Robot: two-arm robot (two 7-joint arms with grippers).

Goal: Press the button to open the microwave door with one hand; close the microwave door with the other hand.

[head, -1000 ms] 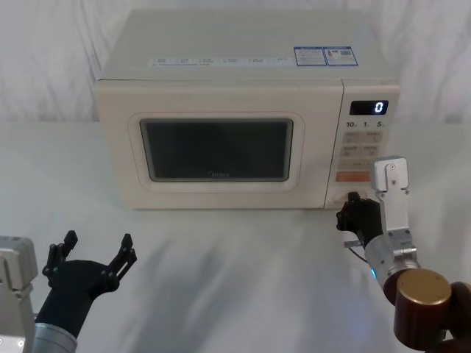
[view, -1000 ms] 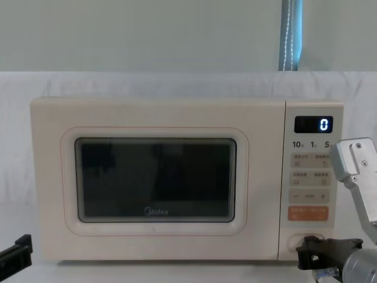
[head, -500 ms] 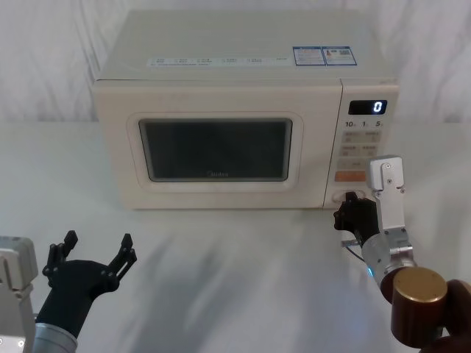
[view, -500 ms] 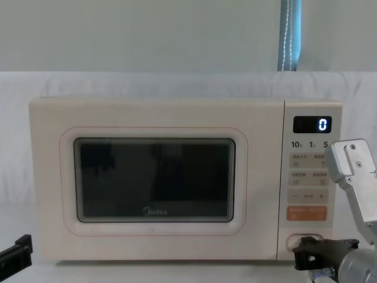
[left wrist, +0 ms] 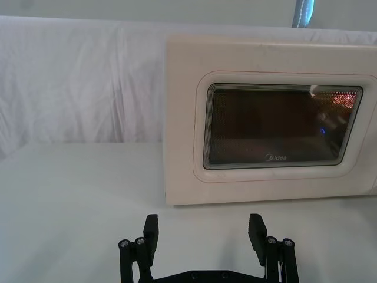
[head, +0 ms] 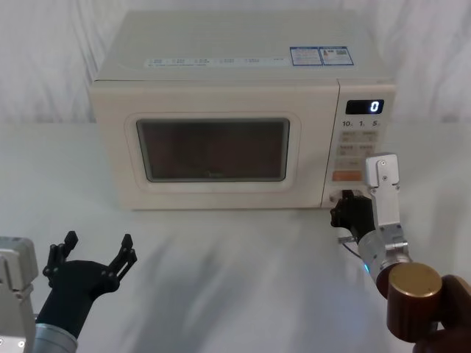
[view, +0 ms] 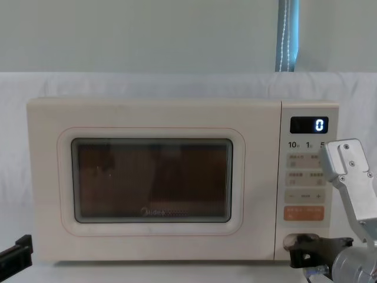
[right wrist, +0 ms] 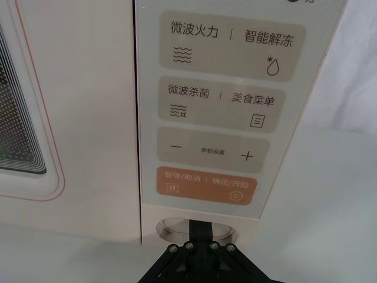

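Note:
The cream microwave door (head: 118,158) with its dark glass window faces me, and the glass glows brownish from inside (view: 152,180). I cannot tell whether the door stands ajar. My right gripper (head: 344,207) is shut, its black tip pushed into the button (right wrist: 166,226) at the foot of the control panel, below the orange key (right wrist: 206,185). The button (view: 288,240) looks sunk in and dark under the tip. My left gripper (head: 96,248) hangs open low at the front left, well short of the door (left wrist: 182,127), with nothing between its fingers (left wrist: 152,232).
The microwave (head: 221,44) stands on a white cloth-covered table (head: 235,279), against a draped white backdrop. The display (head: 366,107) reads 0. Bare cloth stretches between my left gripper and the microwave front.
The right gripper has pushed farther into the button. The window has gone from dark to a brown glow, and the microwave has shifted slightly left. The left arm has not moved.

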